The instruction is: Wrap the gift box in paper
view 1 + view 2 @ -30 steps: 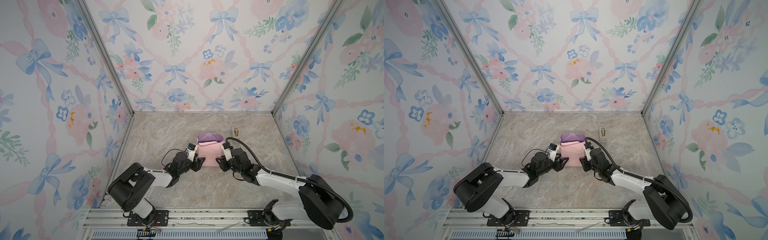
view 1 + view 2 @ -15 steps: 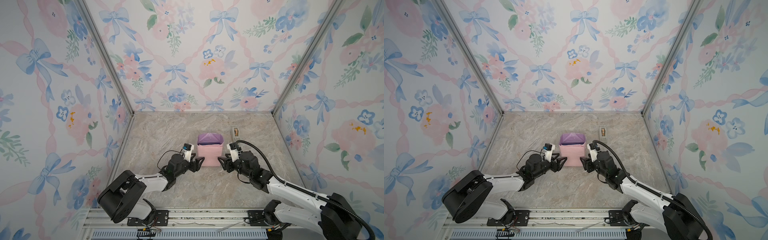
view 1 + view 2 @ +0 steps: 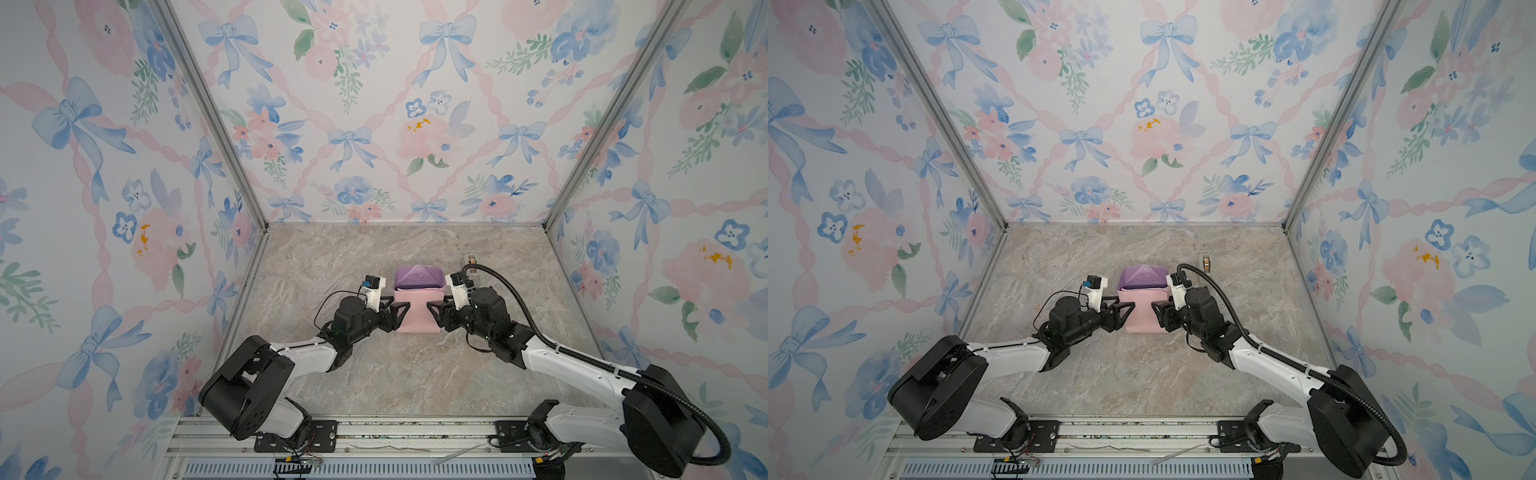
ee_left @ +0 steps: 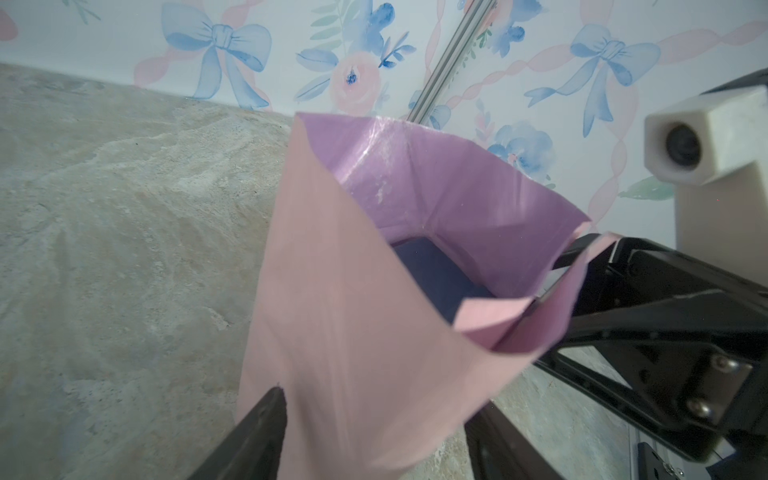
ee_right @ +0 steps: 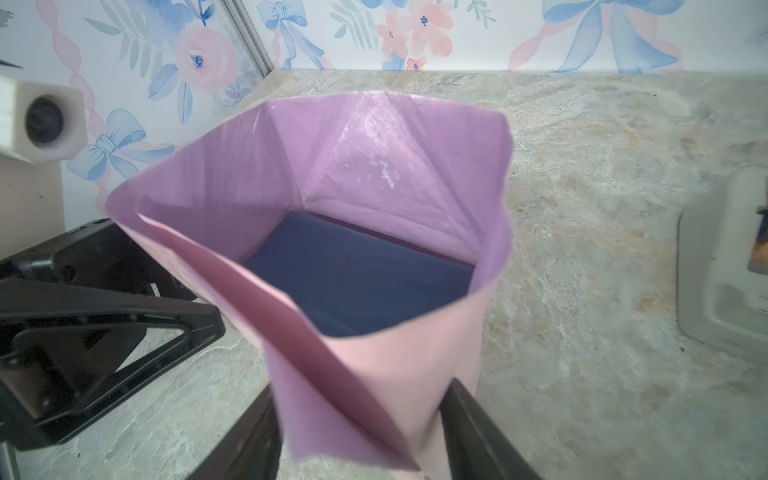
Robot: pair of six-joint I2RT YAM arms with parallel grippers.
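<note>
Mid-wrap: the paper stands as an open pouch around the box, with a gripper at each end.

On the marble table (image 3: 374, 374), about at its centre in both top views, the paper (image 3: 417, 309) rises on all sides: pale pink wall at 6 o'clock, glossy lilac inside showing at 12. The left gripper (image 3: 402, 308) sits at its 9 o'clock and the right gripper (image 3: 434, 309) at its 3 o'clock. Each has its jaws spread, straddling a paper end that only brushes the fingers, so both read as released. The gift box (image 5: 357, 278) lies flat at the bottom of the pouch, its top uncovered. A tape dispenser (image 3: 471, 259) waits at 1 o'clock. By my reckoning, the walls are up but not yet closed. The next move calls for pressing one tall wall down over the box top, laying the opposite one over it, and holding the overlap against spring-back.
</note>
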